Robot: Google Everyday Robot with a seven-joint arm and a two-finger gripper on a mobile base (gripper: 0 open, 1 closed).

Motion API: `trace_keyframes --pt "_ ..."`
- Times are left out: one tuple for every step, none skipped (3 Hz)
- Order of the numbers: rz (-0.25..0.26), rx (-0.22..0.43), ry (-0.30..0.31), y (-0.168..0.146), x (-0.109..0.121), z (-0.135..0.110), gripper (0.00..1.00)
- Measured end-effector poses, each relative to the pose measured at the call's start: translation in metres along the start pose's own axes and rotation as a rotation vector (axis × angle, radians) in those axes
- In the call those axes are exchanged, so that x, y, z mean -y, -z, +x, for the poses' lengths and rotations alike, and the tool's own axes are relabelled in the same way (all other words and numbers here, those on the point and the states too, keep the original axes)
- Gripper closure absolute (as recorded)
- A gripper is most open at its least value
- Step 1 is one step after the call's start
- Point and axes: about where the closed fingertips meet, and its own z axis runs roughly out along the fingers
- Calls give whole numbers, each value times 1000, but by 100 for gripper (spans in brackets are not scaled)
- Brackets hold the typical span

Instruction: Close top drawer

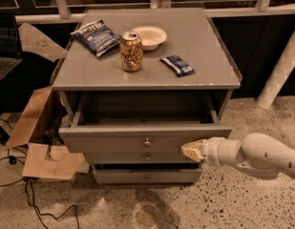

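The top drawer (113, 138) is a wide grey drawer with a small round metal knob (147, 141) at the centre of its front. It stands pulled out from the grey cabinet (147, 78), and its dark inside shows. My gripper (192, 150) comes in from the right on a white arm (261, 156). Its beige tip is shut and empty, and it lies against the right part of the drawer's front panel. Two shorter drawers (147, 176) sit below.
On the cabinet top are a chip bag (95, 36), a soda can (131, 51), a white bowl (148, 36) and a small blue packet (177, 65). Cardboard pieces (39, 142) and cables (23, 194) lie on the floor at the left. A white post (280, 70) stands at the right.
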Motion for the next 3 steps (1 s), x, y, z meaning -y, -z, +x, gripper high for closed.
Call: trace_keyframes --pt "96 -13 -40 -9 16 -15 100" --pt "201 -6 -92 -14 29 -28 100" --pt "298 11 -127 -15 44 -42 100"
